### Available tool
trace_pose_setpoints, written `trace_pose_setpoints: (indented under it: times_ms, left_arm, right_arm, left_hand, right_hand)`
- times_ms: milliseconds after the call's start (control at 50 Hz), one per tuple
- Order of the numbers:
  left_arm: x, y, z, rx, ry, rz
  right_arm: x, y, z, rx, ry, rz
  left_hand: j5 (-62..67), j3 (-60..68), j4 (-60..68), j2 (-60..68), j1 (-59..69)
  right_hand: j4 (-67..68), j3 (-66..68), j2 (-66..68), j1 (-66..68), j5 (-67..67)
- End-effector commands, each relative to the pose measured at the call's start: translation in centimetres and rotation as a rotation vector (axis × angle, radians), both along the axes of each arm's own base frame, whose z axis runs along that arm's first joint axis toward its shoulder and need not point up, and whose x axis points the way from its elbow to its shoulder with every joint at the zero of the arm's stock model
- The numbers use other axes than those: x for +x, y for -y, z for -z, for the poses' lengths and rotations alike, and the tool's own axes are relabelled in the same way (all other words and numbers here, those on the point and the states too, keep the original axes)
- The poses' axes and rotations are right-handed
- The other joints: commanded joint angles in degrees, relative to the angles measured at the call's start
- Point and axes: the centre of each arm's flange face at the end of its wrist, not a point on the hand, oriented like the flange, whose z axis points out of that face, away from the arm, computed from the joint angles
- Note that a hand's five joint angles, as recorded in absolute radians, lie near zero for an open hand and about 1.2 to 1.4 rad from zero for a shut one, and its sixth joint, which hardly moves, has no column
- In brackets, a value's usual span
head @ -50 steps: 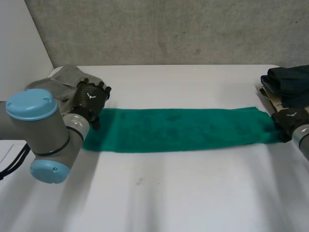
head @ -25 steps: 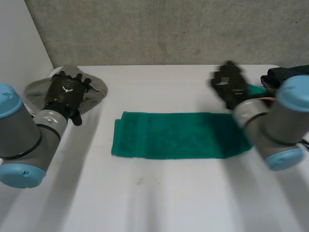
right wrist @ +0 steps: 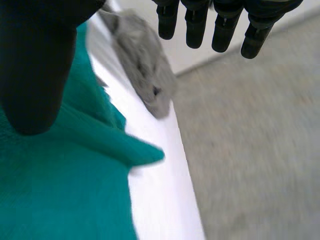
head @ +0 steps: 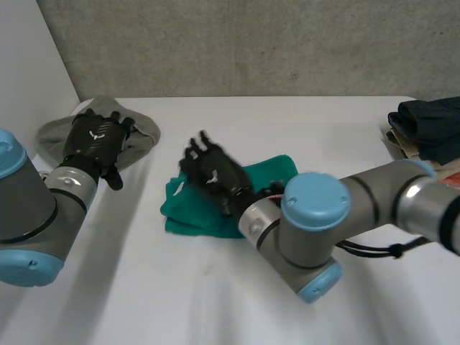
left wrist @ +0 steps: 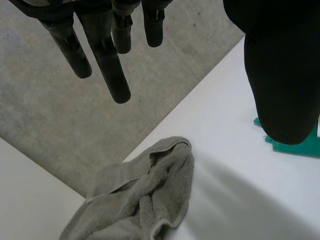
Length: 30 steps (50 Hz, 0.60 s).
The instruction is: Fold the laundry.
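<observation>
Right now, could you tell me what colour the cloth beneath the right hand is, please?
The towel is a plain teal green; the head view shows it best.

Free room: the near half of the white table [head: 180, 302] and the far strip in front of the concrete wall [head: 251, 43] lie bare. Obstacles: the right arm [head: 316, 230] slants across the middle, its right hand [head: 212, 172], fingers straight, above the bunched green towel [head: 273, 172]. The left hand [head: 97, 140], fingers straight, hangs over the grey towel [head: 144, 136] at the far left corner, and a pile of dark clothes [head: 431, 129] occupies the far right edge.
</observation>
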Motion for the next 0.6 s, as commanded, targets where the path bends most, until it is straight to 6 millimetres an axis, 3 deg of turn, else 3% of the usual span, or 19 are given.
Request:
trace_pose_setpoints:
  times_ms: [20, 100, 200, 280, 380, 460, 600]
  left_arm:
    - [-1.0, -0.3, -0.5, -0.018, -0.007, 0.029]
    - [-1.9, -1.0, -0.5, -0.018, -0.007, 0.060]
    - [-4.6, -2.0, 0.8, -0.001, -0.016, 0.194]
    - [-7.2, -2.6, 2.0, 0.005, -0.027, 0.326]
    - [-9.1, -0.9, 4.4, 0.032, -0.016, 0.338]
    - [-9.7, 0.2, 5.3, 0.030, -0.011, 0.300]
    - [-8.5, 0.8, 7.5, 0.094, 0.041, 0.148]
  right_arm:
    - [-5.4, 1.2, -2.9, 0.361, 0.153, 0.188]
    - [-8.6, 2.5, -0.5, 0.505, 0.095, 0.306]
    - [-11.7, 3.9, 1.6, 0.499, 0.033, 0.401]
    - [-12.6, 4.6, 2.0, 0.470, 0.053, 0.440]
    - [-12.9, 4.5, 2.4, 0.460, 0.062, 0.472]
    - [-12.9, 4.7, 2.4, 0.444, 0.074, 0.483]
    - [-12.7, 4.5, 2.9, 0.450, 0.070, 0.473]
  left_hand:
    - [-2.8, -26.4, -1.8, -2.1, -0.8]
    - [-2.8, -26.4, -1.8, -2.1, -0.8]
    - [-2.8, -26.4, -1.8, -2.1, -0.8]
    - [-2.6, -26.2, -1.6, -1.8, -0.6]
    - [-2.1, -25.7, -1.1, -1.3, -0.1]
    - [-1.3, -24.8, -0.2, -0.5, 0.8]
    - [-1.1, -24.7, 0.0, -0.3, 0.9]
  right_hand:
    - [-2.1, -2.0, -2.0, -2.7, -2.7]
    - [-2.1, -2.0, -2.0, -2.7, -2.7]
    - [-2.1, -2.0, -2.0, -2.7, -2.7]
    - [-2.1, -2.0, -2.0, -2.7, -2.7]
    - [5.5, 5.7, 5.6, 4.9, 4.9]
    - [8.9, 9.0, 9.0, 8.3, 8.3]
    - [19.7, 19.8, 19.7, 19.0, 19.0]
